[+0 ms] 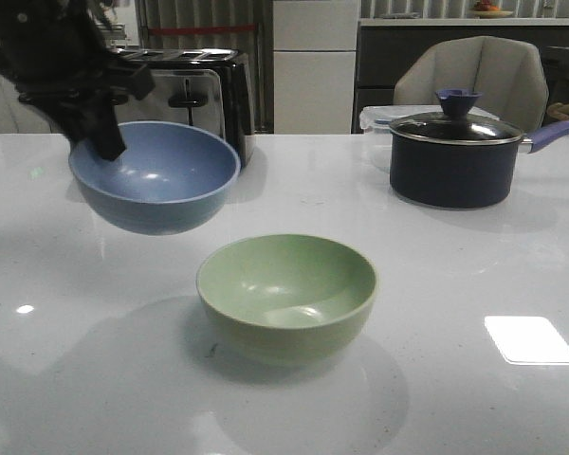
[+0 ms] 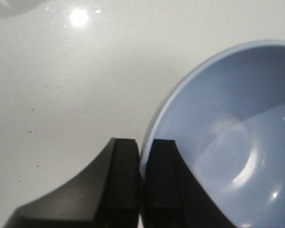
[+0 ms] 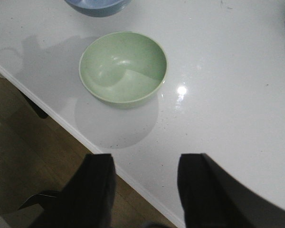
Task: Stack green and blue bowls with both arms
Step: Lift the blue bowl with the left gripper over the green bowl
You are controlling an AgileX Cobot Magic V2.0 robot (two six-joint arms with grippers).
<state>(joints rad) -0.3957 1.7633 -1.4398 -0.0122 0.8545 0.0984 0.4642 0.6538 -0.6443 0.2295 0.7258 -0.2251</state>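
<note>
The dusty blue bowl hangs above the white table, left of and behind the green bowl. My left gripper is shut on its near-left rim, one finger inside and one outside; in the left wrist view the gripper pinches the blue bowl's rim. The pale green bowl rests upright and empty on the table near the front. In the right wrist view the green bowl lies ahead of my right gripper, which is open, empty and raised over the table's front edge. The right arm does not show in the front view.
A dark lidded pot with a purple handle stands at the back right. A black toaster stands behind the blue bowl. The table's front edge and the wooden floor show in the right wrist view.
</note>
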